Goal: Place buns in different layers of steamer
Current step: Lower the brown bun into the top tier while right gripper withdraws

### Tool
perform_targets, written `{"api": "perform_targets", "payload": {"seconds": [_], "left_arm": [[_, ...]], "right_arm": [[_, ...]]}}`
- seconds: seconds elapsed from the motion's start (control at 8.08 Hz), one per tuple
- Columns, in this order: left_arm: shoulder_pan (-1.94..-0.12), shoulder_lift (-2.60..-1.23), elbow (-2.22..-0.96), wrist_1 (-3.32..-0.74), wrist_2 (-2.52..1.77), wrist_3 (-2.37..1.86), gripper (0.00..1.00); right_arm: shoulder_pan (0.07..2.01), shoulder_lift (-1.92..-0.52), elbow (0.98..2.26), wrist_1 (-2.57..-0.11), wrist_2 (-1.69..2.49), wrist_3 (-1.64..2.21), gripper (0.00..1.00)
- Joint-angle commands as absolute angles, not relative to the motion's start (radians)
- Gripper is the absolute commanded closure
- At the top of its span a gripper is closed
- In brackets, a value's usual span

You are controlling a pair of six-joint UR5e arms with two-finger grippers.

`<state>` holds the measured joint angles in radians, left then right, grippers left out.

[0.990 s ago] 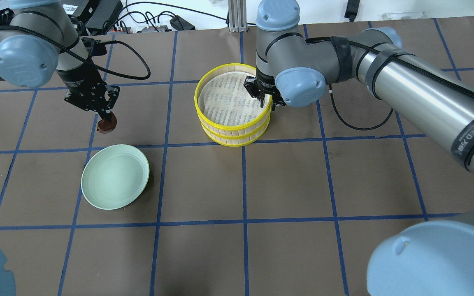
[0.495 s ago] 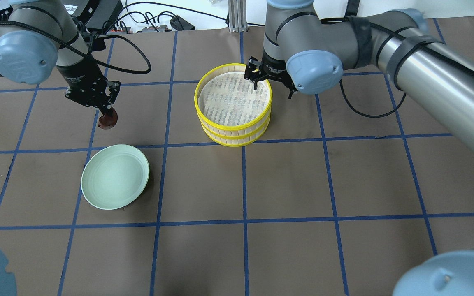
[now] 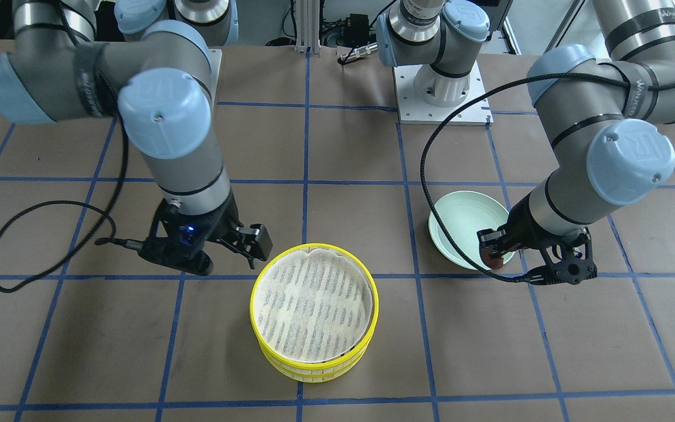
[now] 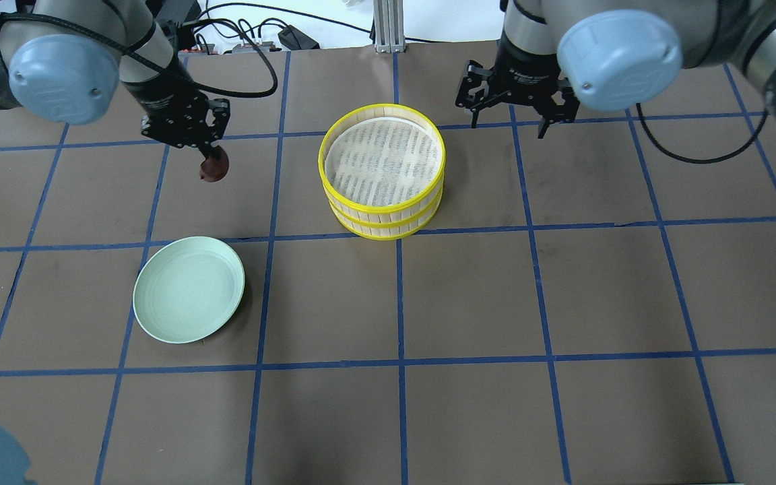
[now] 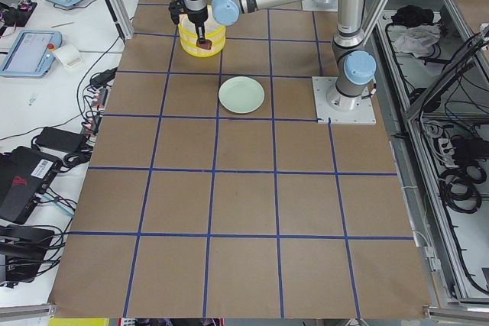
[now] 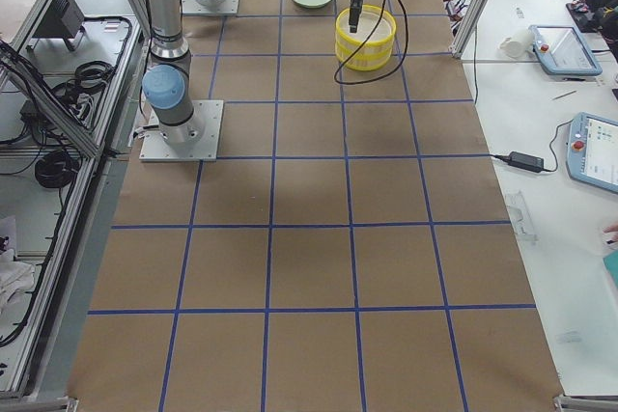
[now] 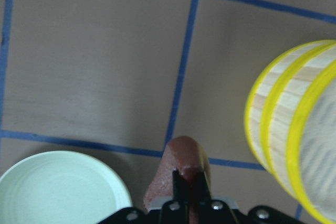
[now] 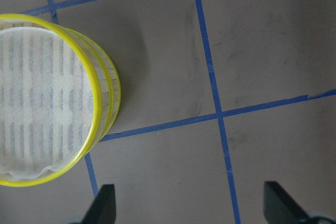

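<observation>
Right pincer [image 4: 508, 126] backed off to the steamer's [image 4: 381, 217] 2 o'clock, fingers spread and empty. Left pincer [image 4: 208, 155] is pinching the reddish bun [image 4: 215, 168] at 9 o'clock. Skinny grip, so it could slip before reaching the top layer [image 4: 382, 107].

Matt brown paper-like tabletop [image 4: 469, 303], steamer [image 4: 382, 217] of wooden slats, glossy yellow rims, mesh cloth liner [image 4: 381, 162]; smooth green plate [image 4: 189, 289].

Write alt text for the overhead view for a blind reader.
The left gripper holds a reddish-brown bun above the table, left of a yellow-rimmed steamer whose top tray shows only white mesh. The right gripper hangs open at the steamer's far right; an empty pale green plate lies front left.
</observation>
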<state>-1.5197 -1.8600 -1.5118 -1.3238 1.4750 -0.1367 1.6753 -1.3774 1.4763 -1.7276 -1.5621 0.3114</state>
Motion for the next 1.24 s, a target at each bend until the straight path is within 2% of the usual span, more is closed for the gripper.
{"api": "perform_targets", "payload": {"seconds": [0.0,0.25,0.62,0.74,0.87,0.99,1.11], "left_arm": [[-1.606,-1.864,-1.509,-1.140,1.291,-0.289,1.00],[-1.641,-1.905,-1.517,-1.056,1.215,-0.369,1.00],[-1.690,-1.995,-1.522,-0.938,1.193,-0.440,1.00],[-1.701,-2.022,-1.525,-0.930,1.193,-0.448,0.95],[-1.707,-2.031,-1.525,-0.930,1.195,-0.451,0.68],[-1.707,-2.031,-1.525,-0.930,1.193,-0.460,0.23],[-1.716,-2.029,-1.525,-0.930,1.193,-0.533,0.03]], "right_arm": [[1.652,-1.480,1.448,-1.617,-1.612,0.119,0.00],[1.648,-1.543,1.451,-1.539,-1.644,0.060,0.00],[1.638,-1.545,1.463,-1.537,-1.638,0.025,0.00],[1.634,-1.545,1.462,-1.546,-1.637,0.023,0.00],[1.629,-1.545,1.463,-1.546,-1.640,0.025,0.00],[1.623,-1.545,1.463,-1.549,-1.638,0.025,0.00],[1.623,-1.545,1.463,-1.552,-1.634,0.026,0.00]]}}
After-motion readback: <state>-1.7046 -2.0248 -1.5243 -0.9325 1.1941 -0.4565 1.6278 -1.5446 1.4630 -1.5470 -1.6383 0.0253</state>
